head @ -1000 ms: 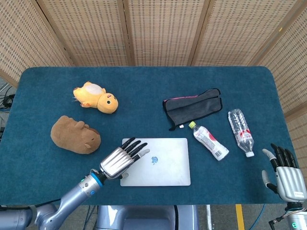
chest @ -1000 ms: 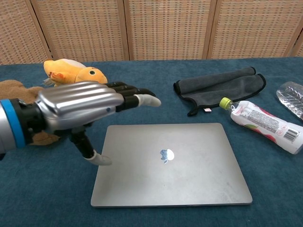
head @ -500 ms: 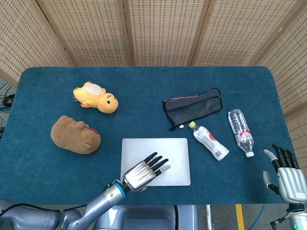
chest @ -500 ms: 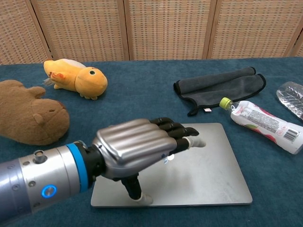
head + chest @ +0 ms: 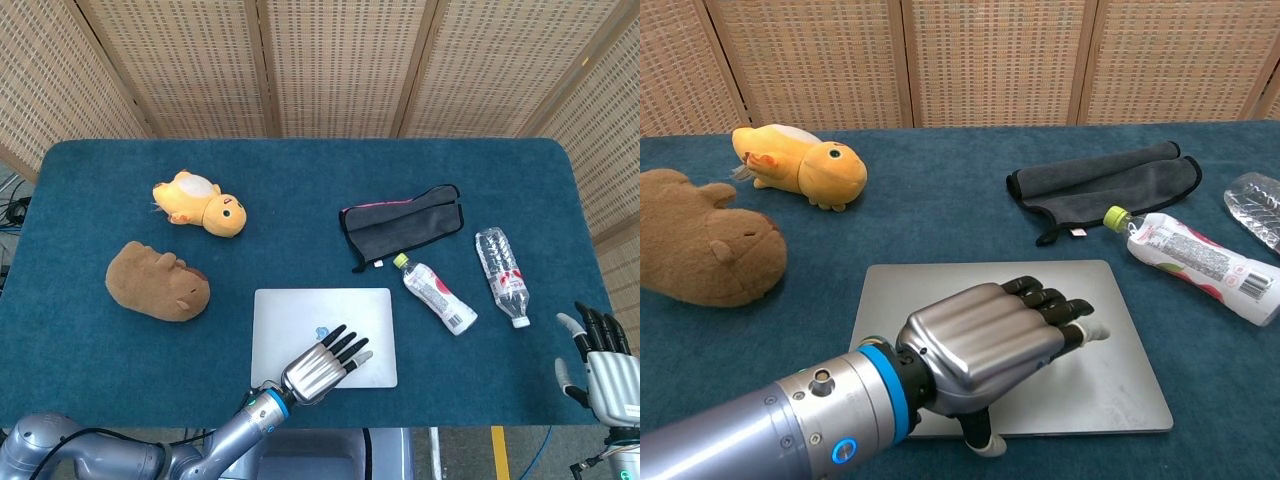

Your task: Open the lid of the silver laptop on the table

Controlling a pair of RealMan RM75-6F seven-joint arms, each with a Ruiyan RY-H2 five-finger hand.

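Note:
The silver laptop point(image 5: 300, 320) point(image 5: 1120, 350) lies flat with its lid down, near the table's front edge. My left hand point(image 5: 325, 366) point(image 5: 985, 348) hovers palm-down over the laptop's front half with its fingers stretched out and holds nothing. In the chest view the thumb hangs down at the laptop's front edge; whether it touches is unclear. My right hand point(image 5: 600, 365) stands at the table's front right corner with its fingers apart and nothing in it, far from the laptop.
A brown plush point(image 5: 158, 281) and an orange plush point(image 5: 200, 203) lie left of the laptop. A dark folded cloth point(image 5: 405, 220), a green-capped bottle point(image 5: 436, 292) and a clear bottle point(image 5: 501, 273) lie to its right.
My left hand has moved from the laptop's left edge rightward and toward the front, and is now over the lid's front middle. The right hand barely moved. The lid stays shut.

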